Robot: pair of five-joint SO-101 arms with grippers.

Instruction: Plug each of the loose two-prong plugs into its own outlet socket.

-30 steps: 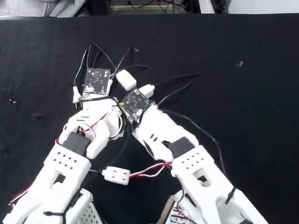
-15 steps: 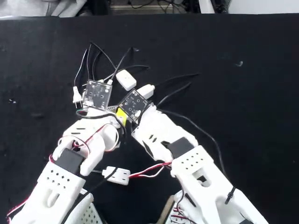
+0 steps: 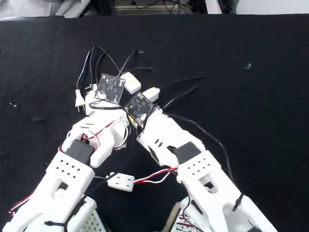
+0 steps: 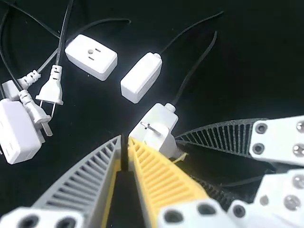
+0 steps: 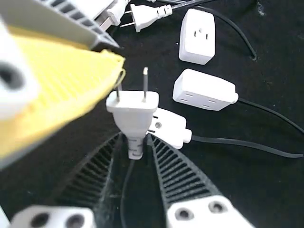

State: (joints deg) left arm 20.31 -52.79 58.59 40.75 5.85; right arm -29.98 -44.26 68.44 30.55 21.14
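Prongs of the white two-prong plug (image 5: pixel 133 107) point far, straight along the right gripper (image 5: pixel 134 137), which clamps the plug's ribbed neck. A white oblong socket block (image 5: pixel 205 90) lies just beyond them and a little right, while the left gripper (image 4: pixel 124 140), jaws nearly closed, sits beside the plug.

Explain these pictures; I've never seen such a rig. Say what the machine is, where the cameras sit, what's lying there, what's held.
Two white robot arms sit side by side at a black table. One picture looks down from above; the others come from a camera on each wrist. White outlet sockets and a loose plug lie on the table. The right gripper is shut on a two-prong plug, prongs pointing outward. The left gripper, shut, sits close beside it.
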